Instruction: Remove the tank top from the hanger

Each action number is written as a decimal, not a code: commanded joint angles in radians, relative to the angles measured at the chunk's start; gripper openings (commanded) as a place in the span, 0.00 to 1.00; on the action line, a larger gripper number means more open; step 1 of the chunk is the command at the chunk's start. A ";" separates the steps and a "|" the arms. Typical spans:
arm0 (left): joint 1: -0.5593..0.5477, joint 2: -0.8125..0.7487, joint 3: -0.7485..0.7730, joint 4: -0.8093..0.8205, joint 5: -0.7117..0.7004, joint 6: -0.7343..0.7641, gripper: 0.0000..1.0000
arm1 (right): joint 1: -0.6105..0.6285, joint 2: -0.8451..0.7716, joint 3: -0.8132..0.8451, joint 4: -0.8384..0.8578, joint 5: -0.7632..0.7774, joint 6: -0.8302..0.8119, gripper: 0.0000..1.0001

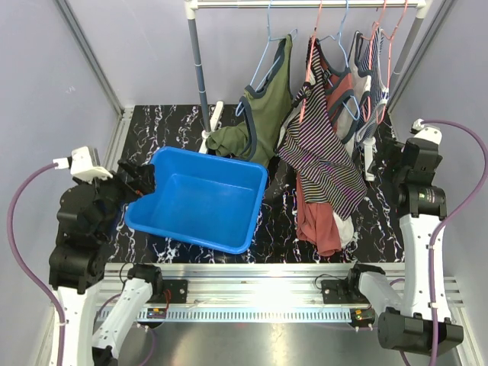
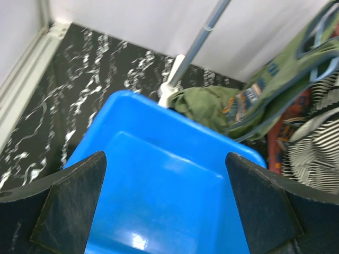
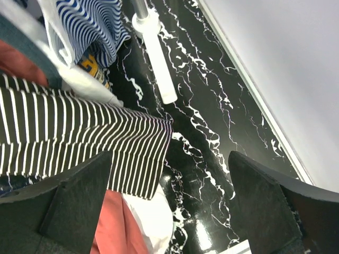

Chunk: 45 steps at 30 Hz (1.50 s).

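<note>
An olive green tank top (image 1: 263,107) hangs on a light blue hanger (image 1: 268,53) from the rail; its lower part sags to the table behind the bin, and it shows in the left wrist view (image 2: 254,98). A black-and-white striped tank top (image 1: 324,152) hangs on a pink hanger (image 1: 311,57), and shows in the right wrist view (image 3: 79,143). My left gripper (image 1: 141,179) is open and empty over the blue bin's left rim. My right gripper (image 1: 396,164) is open and empty, just right of the hanging clothes.
A blue plastic bin (image 1: 200,198) stands on the black marbled table (image 1: 168,126). Red, white and blue-striped garments (image 1: 366,69) hang further right. The rack's grey post (image 1: 200,69) and white foot (image 3: 156,58) stand behind. Walls close in on both sides.
</note>
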 commanded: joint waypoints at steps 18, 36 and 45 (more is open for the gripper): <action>-0.116 0.705 0.698 0.239 0.452 -0.185 0.95 | -0.004 -0.231 -0.068 -0.291 -0.924 -0.674 1.00; -0.303 1.425 1.274 0.304 0.427 -0.191 0.56 | -0.004 -0.245 -0.136 -0.242 -0.925 -0.602 1.00; -0.348 1.454 1.274 0.292 0.334 -0.076 0.47 | -0.004 -0.241 -0.151 -0.225 -0.919 -0.587 1.00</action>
